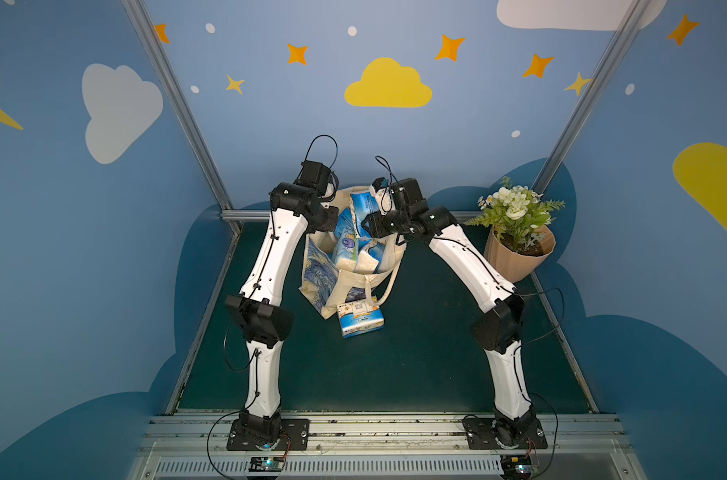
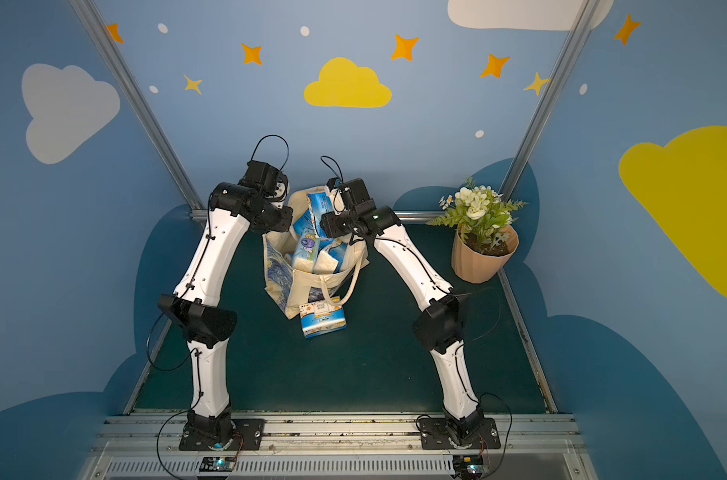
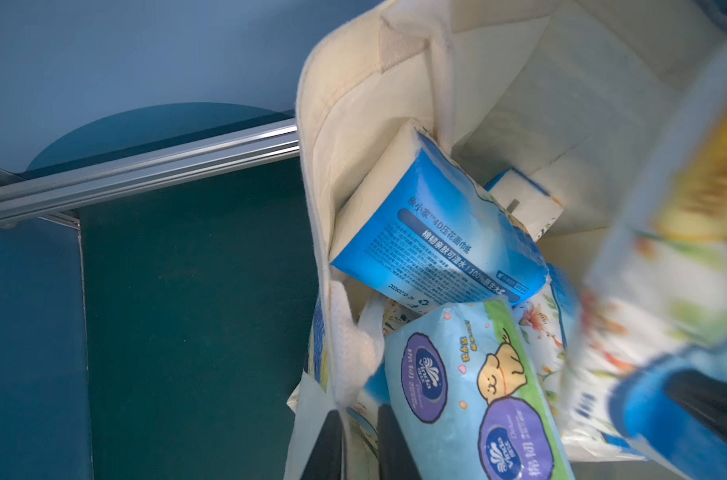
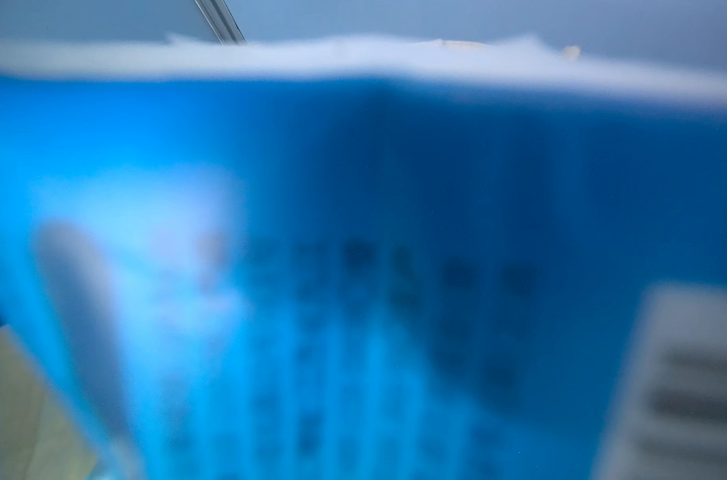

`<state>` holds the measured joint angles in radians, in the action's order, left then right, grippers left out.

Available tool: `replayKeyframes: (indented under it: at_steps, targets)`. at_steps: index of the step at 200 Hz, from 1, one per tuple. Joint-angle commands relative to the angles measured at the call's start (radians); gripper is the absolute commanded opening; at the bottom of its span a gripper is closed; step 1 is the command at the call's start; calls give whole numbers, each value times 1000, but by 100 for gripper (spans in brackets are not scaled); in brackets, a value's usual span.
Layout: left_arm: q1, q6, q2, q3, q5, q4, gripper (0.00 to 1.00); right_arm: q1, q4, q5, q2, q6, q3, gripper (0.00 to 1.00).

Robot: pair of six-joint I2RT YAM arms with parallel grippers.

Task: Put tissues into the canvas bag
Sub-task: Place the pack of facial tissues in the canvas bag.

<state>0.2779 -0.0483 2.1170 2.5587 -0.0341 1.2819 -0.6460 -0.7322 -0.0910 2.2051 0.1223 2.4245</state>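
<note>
Currently pinching the cream rim of the canvas bag [image 1: 332, 286] with the left pincer [image 3: 355, 415], dark fingers [image 3: 326, 440] pressed almost together on the cloth and the white handle webbing, as seen in the left wrist view. Holding that side of the mouth up and open, with the bag standing at the back middle of the dark green surface [image 1: 416, 365] in both top views.

Gripping a held pack [image 4: 353, 208] with the right pincer [image 1: 369, 223], partly spread around the soft wrap, just above the bag's mouth. Filling nearly the whole right wrist view with a blur of blue plastic, dark print and a pale sealed edge, with no fingertips to make out there.

Sitting inside the bag: the tissues [image 1: 349, 253], several packs piled at odd angles. Leaning against the inner cloth wall, a blue pack [image 3: 436, 241] with white text. Lying nearer the left wrist camera, a paler pack [image 3: 470, 395] with round purple marks and a small cartoon animal.

Lying outside on the surface, right against the bag's near side and under a hanging handle loop: a loose pack [image 1: 359, 318], blue and white with orange print.

Standing well apart on the right arm's side, near the back corner: a beige faceted flowerpot [image 1: 519, 259] carrying white flowers and green leaves.
</note>
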Motion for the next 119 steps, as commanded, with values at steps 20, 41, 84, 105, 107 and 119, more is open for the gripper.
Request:
replayKeyframes:
  at_steps: [20,41,84,105,107,119]
  targets:
    - [-1,-6,-1,-3,9,-12,16,-2,-82,110,54,-12,131,75]
    - [-1,-5,2,-3,10,-7,16,6,-106,110,67,-7,131,82]
    - [-2,-2,0,-3,6,-6,16,11,-100,115,22,-23,108,87]
    - [-1,-1,-2,-3,2,-3,16,19,-60,115,-85,-48,28,87]
    - [-1,-1,-2,-3,2,-3,16,20,-53,115,-99,-51,14,87]
    - [-2,-1,-3,-4,-5,0,16,27,-2,113,-205,-71,-97,87]
